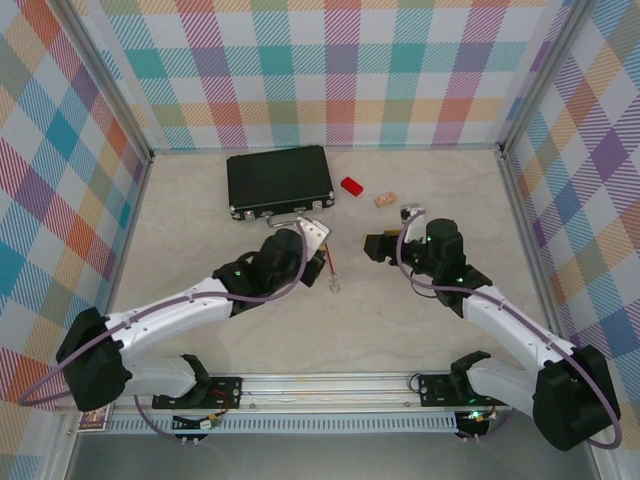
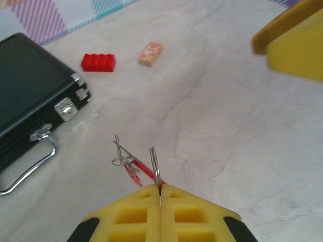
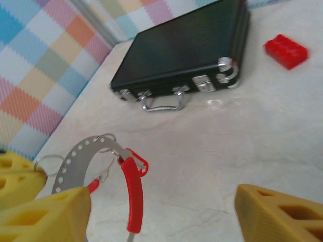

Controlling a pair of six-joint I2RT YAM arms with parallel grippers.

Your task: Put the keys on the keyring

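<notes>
Plaid walls [image 1: 340, 70] | beige marbled tabletop [image 1: 390, 335] | left claw [image 2: 160, 194] pinching keyring [image 2: 154, 164]

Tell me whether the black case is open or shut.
Shut: the black case lies flat, its lid down against the base.

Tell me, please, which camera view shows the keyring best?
Right wrist: the keyring is close and nearly face-on, its holed silver arc and red section clear. Left wrist shows it edge-on; top external shows it small and thin.
</notes>
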